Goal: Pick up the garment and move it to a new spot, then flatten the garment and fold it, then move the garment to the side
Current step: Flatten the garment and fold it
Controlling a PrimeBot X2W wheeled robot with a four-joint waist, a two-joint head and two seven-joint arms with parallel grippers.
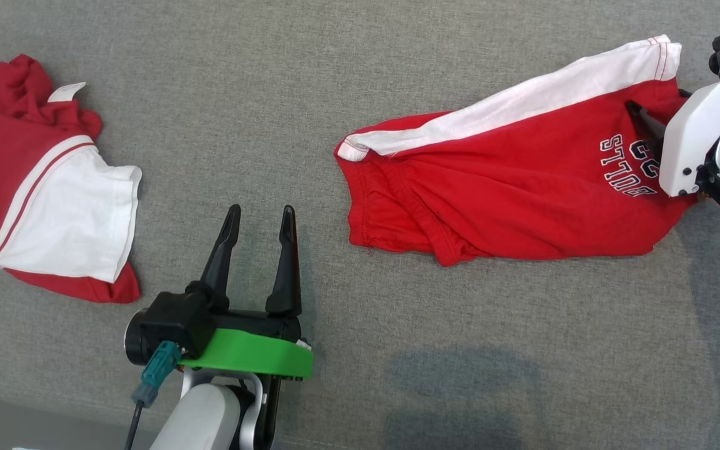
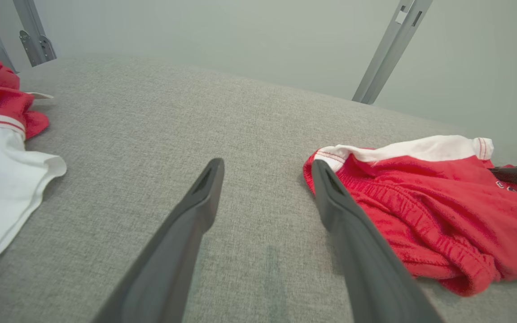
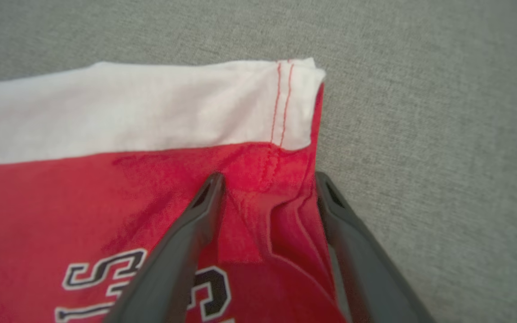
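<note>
At far left of the head view, the other garment (image 1: 35, 187) lies crumpled on the grey cloth surface (image 1: 335, 75). It runs partly past the frame edge, w/ one white sleeve spread on the side nearer your left gripper (image 1: 260, 212) and a small white tag up top. Nothing touches it. The left gripper sits over bare surface between it & the red shorts (image 1: 510, 187), jaws wide, nothing in them. Your right gripper (image 3: 268, 179) is at the shorts' hem corner, jaws wide too, straddling a raised fold w/o pinching it.

Step in hand, as I read it: close the right gripper on the red shorts and pick them up, w/ the left kept clear.
- Close the right gripper on the shorts' fold first, then lift.
- Keep the left open and empty; the right takes the shorts. A hem grab will prob. leave the rest trailing.
- Close on one thick bunch, lift well clear before moving.
- Drop spot: the bare middle, well apart from the other garment, so you've room to flatten.
</note>
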